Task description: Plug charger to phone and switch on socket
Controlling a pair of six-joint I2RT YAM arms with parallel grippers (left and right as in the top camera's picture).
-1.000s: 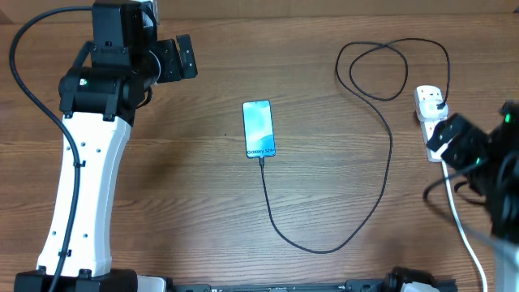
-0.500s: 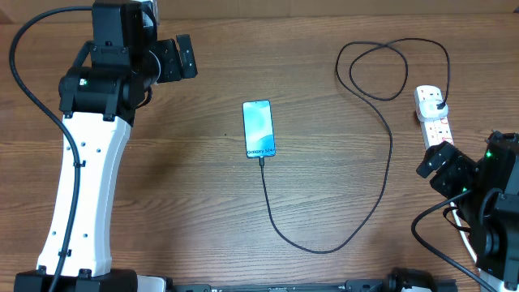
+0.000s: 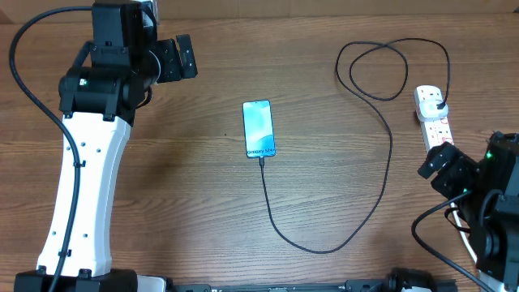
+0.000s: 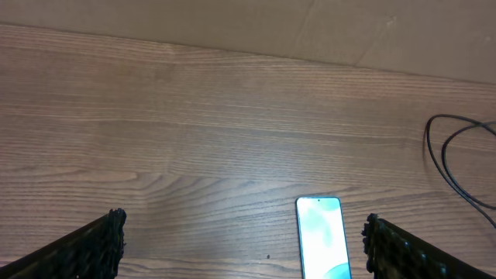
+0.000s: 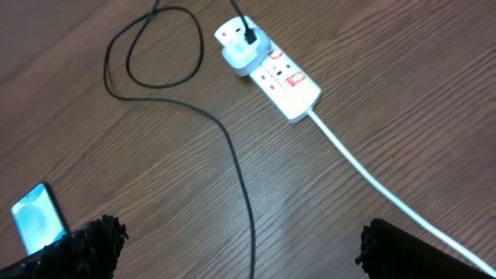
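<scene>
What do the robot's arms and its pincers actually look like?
The left arm has a long white segment with small dark dots, black joints and a black cable along it. The right arm looks black, with a green light. The left pincer and right pincer are black, with rough-textured fingers.

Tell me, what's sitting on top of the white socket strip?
The charger plug sits on the socket, beside its red switches. The holes under the plug are covered.

Our left gripper (image 3: 177, 58) hangs upper left, jaws spread wide; our right gripper (image 3: 444, 169) sits lower right, also spread.
</scene>
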